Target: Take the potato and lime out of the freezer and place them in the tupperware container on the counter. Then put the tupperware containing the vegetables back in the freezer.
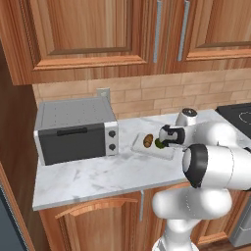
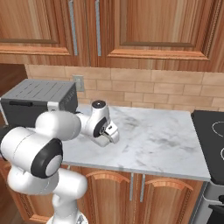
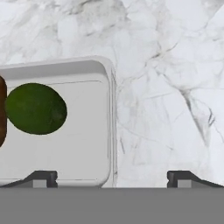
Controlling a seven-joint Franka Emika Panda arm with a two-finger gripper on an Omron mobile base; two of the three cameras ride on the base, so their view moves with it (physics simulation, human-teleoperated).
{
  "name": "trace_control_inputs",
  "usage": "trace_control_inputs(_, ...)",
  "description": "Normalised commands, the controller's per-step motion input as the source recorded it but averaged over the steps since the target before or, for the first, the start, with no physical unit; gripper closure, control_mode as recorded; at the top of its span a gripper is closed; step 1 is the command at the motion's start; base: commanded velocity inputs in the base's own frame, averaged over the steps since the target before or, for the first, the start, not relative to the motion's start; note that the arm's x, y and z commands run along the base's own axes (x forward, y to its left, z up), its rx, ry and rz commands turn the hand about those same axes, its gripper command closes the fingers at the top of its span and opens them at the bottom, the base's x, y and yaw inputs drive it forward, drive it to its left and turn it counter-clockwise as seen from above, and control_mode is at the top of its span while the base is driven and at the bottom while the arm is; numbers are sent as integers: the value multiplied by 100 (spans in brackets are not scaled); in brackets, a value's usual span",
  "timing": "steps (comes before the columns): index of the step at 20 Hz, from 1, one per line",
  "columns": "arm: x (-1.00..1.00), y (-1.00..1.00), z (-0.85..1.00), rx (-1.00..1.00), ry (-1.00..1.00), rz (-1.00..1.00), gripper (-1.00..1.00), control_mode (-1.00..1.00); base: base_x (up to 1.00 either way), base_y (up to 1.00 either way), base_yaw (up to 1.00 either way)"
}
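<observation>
The tupperware container (image 1: 165,153) lies on the counter (image 1: 88,176) just right of the toaster oven. Inside it rest the brown potato (image 1: 147,140) and, to its right, the dark green lime (image 1: 159,143). My gripper (image 1: 163,139) hovers open just above the container's right end, holding nothing. In the hand view the lime (image 3: 36,108) lies in the container (image 3: 111,113), with a sliver of the potato (image 3: 1,111) at the left edge. There the open gripper (image 3: 113,177) straddles the container's rim, one fingertip (image 3: 41,177) over the tray and the other over bare counter (image 3: 170,87). A dark grey-blue strip at the lower left looks like the freezer (image 1: 5,215).
A grey toaster oven (image 1: 73,130) stands at the counter's left end against the brick wall. A black stove top (image 2: 212,131) borders the counter on the right. Wooden cabinets (image 1: 98,29) hang above. My white arm (image 2: 48,131) reaches over the counter's left half.
</observation>
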Motion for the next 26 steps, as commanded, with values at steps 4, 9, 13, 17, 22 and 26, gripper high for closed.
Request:
trace_control_inputs(4, 15, 0, -32, 0, 0, 0, -100, -100, 0, 0, 0)
trace_control_inputs(9, 22, 0, -31, 0, 1, 0, -100, -100, 0, 0, 0)
trace_control_inputs(13, 24, 0, -29, 0, 4, 0, -100, -100, 0, 0, 0)
trace_control_inputs(17, 29, 0, -26, 0, 5, 0, -100, -100, 0, 0, 0)
trace_control_inputs(22, 28, 0, -27, 0, 8, 0, -100, -100, 0, 0, 0)
trace_control_inputs(26, 11, 0, -25, 0, 7, 0, 100, -100, 0, 0, 0)
